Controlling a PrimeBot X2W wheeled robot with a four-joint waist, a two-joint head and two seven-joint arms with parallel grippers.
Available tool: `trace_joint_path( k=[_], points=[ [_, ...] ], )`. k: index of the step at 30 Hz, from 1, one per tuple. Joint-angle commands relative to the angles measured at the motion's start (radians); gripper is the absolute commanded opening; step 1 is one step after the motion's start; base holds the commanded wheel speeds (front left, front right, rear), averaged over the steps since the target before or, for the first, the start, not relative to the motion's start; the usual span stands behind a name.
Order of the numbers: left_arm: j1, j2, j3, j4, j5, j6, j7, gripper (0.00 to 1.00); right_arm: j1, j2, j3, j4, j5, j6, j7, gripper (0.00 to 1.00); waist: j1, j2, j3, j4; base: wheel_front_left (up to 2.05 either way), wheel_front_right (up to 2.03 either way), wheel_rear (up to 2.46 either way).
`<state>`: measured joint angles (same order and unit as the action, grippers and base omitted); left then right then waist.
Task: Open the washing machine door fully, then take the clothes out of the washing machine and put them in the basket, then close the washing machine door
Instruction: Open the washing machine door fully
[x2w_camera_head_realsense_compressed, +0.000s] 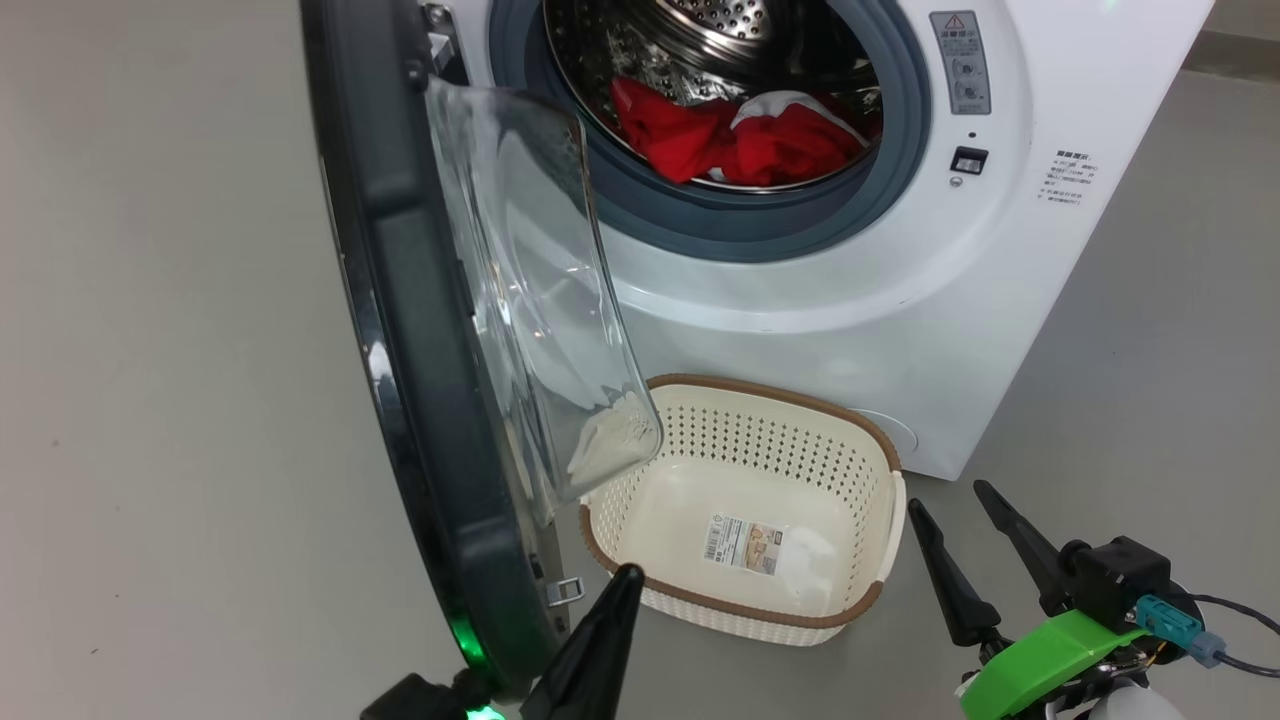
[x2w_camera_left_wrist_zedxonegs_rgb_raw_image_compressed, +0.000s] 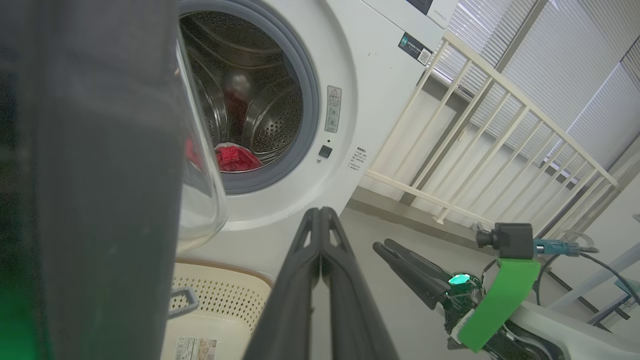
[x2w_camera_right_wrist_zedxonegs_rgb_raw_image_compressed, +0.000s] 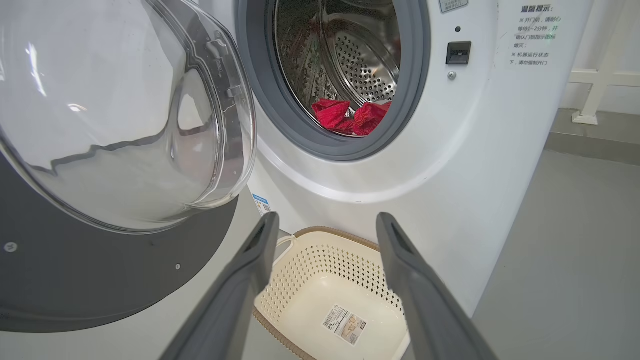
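The white washing machine (x2w_camera_head_realsense_compressed: 800, 300) stands with its door (x2w_camera_head_realsense_compressed: 420, 330) swung out toward me, black rim edge-on and the clear glass bowl (x2w_camera_head_realsense_compressed: 540, 300) bulging right. Red clothes (x2w_camera_head_realsense_compressed: 740, 135) with white parts lie in the steel drum, also seen as red clothes (x2w_camera_right_wrist_zedxonegs_rgb_raw_image_compressed: 350, 116) and red clothes (x2w_camera_left_wrist_zedxonegs_rgb_raw_image_compressed: 235, 157). The cream basket (x2w_camera_head_realsense_compressed: 880, 520) sits empty on the floor below the opening. My left gripper (x2w_camera_head_realsense_compressed: 625, 580) is shut with nothing in it, close beside the door's lower edge. My right gripper (x2w_camera_head_realsense_compressed: 945, 500) stands open to the right of the basket (x2w_camera_right_wrist_zedxonegs_rgb_raw_image_compressed: 305, 252).
Grey floor (x2w_camera_head_realsense_compressed: 150, 400) spreads to the left and right of the machine. A cream railing (x2w_camera_left_wrist_zedxonegs_rgb_raw_image_compressed: 500, 150) and blinds stand to the machine's right. A metal latch (x2w_camera_head_realsense_compressed: 565, 590) sticks out of the door's lower edge near my left gripper.
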<state>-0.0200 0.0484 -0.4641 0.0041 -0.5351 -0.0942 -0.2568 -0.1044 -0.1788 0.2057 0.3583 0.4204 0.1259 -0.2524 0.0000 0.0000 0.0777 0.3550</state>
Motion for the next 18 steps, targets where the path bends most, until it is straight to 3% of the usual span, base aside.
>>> trace_joint_path(
  k=[1, 7, 18],
  points=[
    [-0.028, 0.002, 0.031, -0.008, -0.011, 0.01, -0.005, 0.0, -0.026, -0.007, 0.015, -0.025, -0.009, 0.005, -0.009, 1.0, 0.0, 0.0, 0.002, 0.001, 0.0, 0.0, 0.0],
    [-0.037, 0.002, 0.087, 0.043, -0.014, 0.039, -0.005, 0.0, -0.025, -0.008, 0.014, -0.027, -0.01, 0.005, -0.009, 1.0, 0.0, 0.0, 0.004, 0.008, 0.0, 0.0, 0.0],
    [-0.023, 0.002, 0.165, 0.036, -0.022, 0.048, -0.005, 0.0, -0.023, -0.009, 0.018, -0.028, -0.011, 0.005, -0.009, 1.0, 0.0, 0.0, 0.0, 0.036, 0.0, 0.0, 0.0]
  ],
)
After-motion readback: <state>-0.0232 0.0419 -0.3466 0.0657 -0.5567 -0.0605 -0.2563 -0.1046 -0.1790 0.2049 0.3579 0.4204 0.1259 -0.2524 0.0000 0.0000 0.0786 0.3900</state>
